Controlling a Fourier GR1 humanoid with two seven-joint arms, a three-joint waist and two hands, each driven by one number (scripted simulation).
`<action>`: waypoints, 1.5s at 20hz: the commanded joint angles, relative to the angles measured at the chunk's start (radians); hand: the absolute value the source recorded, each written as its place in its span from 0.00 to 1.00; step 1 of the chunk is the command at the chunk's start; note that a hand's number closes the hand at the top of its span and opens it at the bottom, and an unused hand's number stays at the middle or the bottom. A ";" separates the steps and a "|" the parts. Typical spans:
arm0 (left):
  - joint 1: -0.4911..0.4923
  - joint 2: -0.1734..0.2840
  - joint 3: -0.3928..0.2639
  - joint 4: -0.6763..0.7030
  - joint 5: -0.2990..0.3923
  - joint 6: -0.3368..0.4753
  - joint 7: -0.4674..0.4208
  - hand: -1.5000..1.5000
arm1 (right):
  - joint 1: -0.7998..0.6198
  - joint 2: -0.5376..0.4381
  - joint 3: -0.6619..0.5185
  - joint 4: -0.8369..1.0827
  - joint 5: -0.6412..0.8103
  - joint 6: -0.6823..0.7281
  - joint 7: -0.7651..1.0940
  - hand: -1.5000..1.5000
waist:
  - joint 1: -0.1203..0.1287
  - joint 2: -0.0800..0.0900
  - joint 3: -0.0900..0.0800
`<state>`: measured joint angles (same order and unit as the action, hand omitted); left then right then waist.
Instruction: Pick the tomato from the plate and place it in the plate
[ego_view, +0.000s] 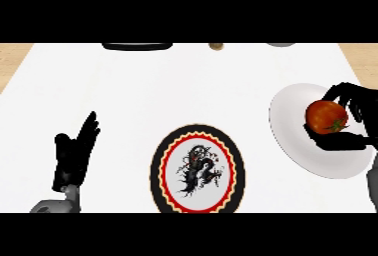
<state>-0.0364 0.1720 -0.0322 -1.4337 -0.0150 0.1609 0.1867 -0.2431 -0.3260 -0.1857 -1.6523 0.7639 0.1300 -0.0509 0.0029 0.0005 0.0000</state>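
Patterned plate (197, 170) w/ no legible text; right hand (354, 107) grips tomato (326, 116).

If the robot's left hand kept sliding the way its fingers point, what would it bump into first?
Probably the dark object at the far edge. The left hand points up and slightly right, across bare white counter. The patterned plate lies off to its right, though height is hard to judge.

Bright, even light; white bench (184, 85) nearly washed out, almost shadowless; soft grey shading inside white plate (295, 135).
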 joint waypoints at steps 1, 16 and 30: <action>0.028 -0.011 -0.008 -0.018 -0.017 -0.004 -0.007 0.50 | -0.103 -0.049 -0.036 0.205 0.017 -0.015 -0.043 1.00 | 0.006 0.001 0.000; 0.003 -0.023 -0.019 -0.059 -0.038 -0.009 0.047 0.50 | -0.252 -0.191 0.000 0.826 0.093 0.093 -0.242 1.00 | 0.017 0.005 0.001; 0.019 -0.041 -0.012 -0.074 -0.041 -0.001 0.055 0.50 | -0.350 -0.182 -0.262 1.000 -0.288 0.314 -0.613 0.00 | -0.002 -0.005 0.002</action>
<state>-0.0399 0.1331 -0.0388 -1.4750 -0.0563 0.1578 0.2320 -0.5755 -0.5099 -0.3362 -0.6793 0.6232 0.3425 -0.6113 0.0041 0.0012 0.0016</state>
